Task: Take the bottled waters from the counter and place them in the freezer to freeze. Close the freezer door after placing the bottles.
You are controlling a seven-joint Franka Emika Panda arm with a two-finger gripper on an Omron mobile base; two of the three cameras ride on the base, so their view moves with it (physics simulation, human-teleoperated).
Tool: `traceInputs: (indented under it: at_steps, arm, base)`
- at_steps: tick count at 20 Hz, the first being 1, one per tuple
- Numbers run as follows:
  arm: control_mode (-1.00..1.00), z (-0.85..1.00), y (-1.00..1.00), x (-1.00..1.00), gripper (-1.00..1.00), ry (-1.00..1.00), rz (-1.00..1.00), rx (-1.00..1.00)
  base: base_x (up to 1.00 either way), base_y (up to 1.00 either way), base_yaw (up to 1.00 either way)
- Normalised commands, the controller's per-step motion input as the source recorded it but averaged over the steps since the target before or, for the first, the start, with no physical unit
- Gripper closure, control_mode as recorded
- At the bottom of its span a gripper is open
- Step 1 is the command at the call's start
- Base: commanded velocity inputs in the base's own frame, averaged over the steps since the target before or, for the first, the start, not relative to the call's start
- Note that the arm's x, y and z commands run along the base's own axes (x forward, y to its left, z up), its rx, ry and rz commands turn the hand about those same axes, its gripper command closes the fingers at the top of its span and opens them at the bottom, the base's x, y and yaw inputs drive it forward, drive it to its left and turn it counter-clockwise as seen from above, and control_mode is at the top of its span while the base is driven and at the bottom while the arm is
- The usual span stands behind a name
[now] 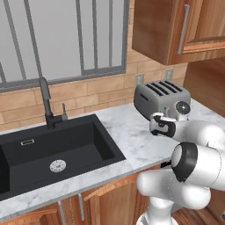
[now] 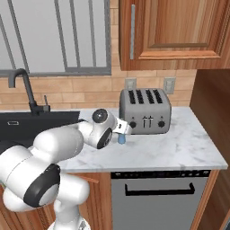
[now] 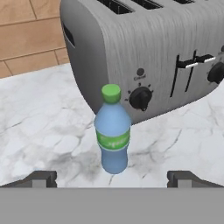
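Here we go: the bottle (image 3: 113, 131), green cap and a green band on its blue body, stands upright on the marble bench (image 3: 39, 127), long axis vertical, just in front of the grey toaster (image 3: 153, 48). In the hand view it sits at twelve o'clock from the gripper (image 3: 112, 178), dead centre between the two dark tips, and the jaws are spread as wide as they go, touching nothing, holding nothing. From the right base view the hand hangs low over the bench with the bottle peeking out at about five o'clock beneath the wrist, the toaster just behind it. My read: straight ahead, then close around the body. Knocking it over looks the main risk.
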Motion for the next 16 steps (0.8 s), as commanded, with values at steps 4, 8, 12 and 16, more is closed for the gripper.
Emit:
traceInputs:
  at_steps: [4, 8, 12, 16]
  arm:
    - [-1.00, -0.06, 0.00, 0.11, -1.00, 0.00, 0.00, 0.00]
    - [-1.00, -0.04, 0.00, 0.13, -1.00, 0.00, 0.00, 0.00]
    - [-1.00, -0.05, 0.00, 0.15, -1.00, 0.00, 0.00, 0.00]
    - [-1.00, -0.05, -0.01, 0.16, -1.00, 0.00, 0.00, 0.00]
  base:
    - [0.00, 0.00, 0.00]
    - [0.00, 0.00, 0.00]
    - [0.00, 0.00, 0.00]
    - [0.00, 0.00, 0.00]
